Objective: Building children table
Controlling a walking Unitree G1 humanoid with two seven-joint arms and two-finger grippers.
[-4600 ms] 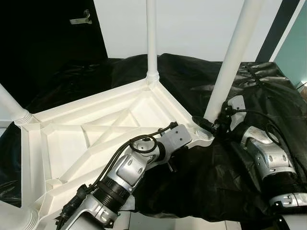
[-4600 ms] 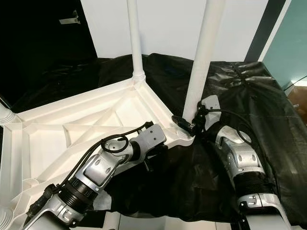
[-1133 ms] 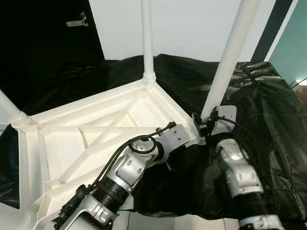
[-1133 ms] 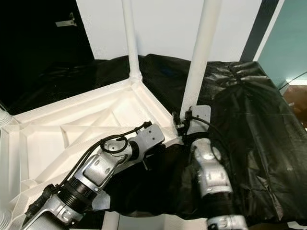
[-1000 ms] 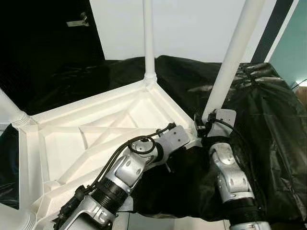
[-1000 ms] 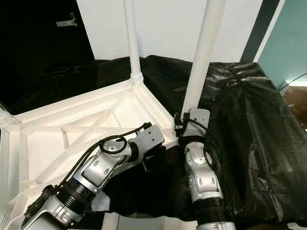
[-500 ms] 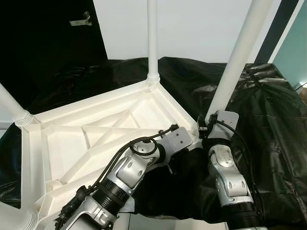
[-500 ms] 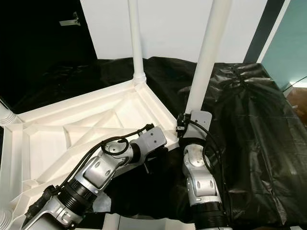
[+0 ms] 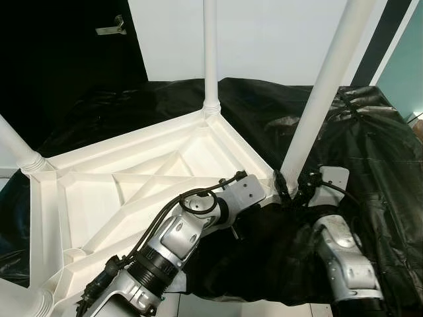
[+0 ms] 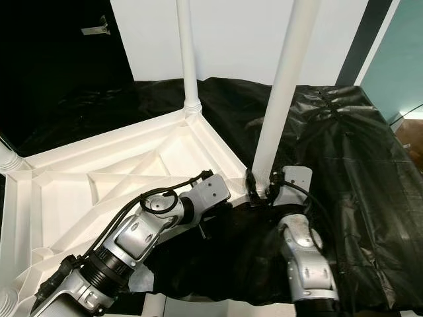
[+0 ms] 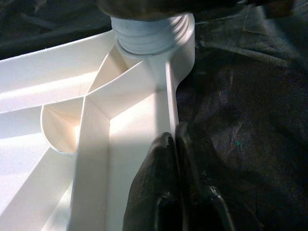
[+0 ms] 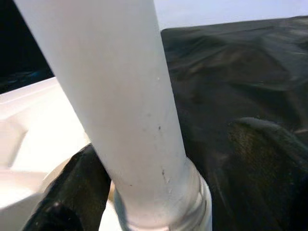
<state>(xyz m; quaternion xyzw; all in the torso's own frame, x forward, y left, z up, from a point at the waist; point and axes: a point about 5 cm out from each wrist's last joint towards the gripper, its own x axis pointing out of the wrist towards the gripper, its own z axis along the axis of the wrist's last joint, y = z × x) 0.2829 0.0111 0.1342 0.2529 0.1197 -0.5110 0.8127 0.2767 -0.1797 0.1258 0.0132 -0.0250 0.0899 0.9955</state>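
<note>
A white plastic children's table (image 9: 132,178) lies upside down on a black sheet, its legs pointing up. My left gripper (image 11: 175,139) is shut on the thin rim wall (image 11: 169,96) just short of the near right corner socket (image 11: 151,36). The near right leg (image 9: 317,112) stands in that socket. My right gripper (image 12: 166,139) straddles the base of this leg (image 12: 125,96), one black finger (image 12: 72,192) against the collar and the other finger (image 12: 269,159) a little clear of it. The right wrist (image 9: 330,178) sits to the right of the leg.
Another leg (image 9: 210,53) rises at the far corner and a third (image 9: 16,155) at the left. The crumpled black sheet (image 9: 370,132) spreads to the right. A dark door with a metal handle (image 9: 111,28) stands back left beside a white wall (image 9: 277,33).
My right forearm and wrist have swung in toward the front of the leg and then part way back to its right. The left arm and the table have stayed put.
</note>
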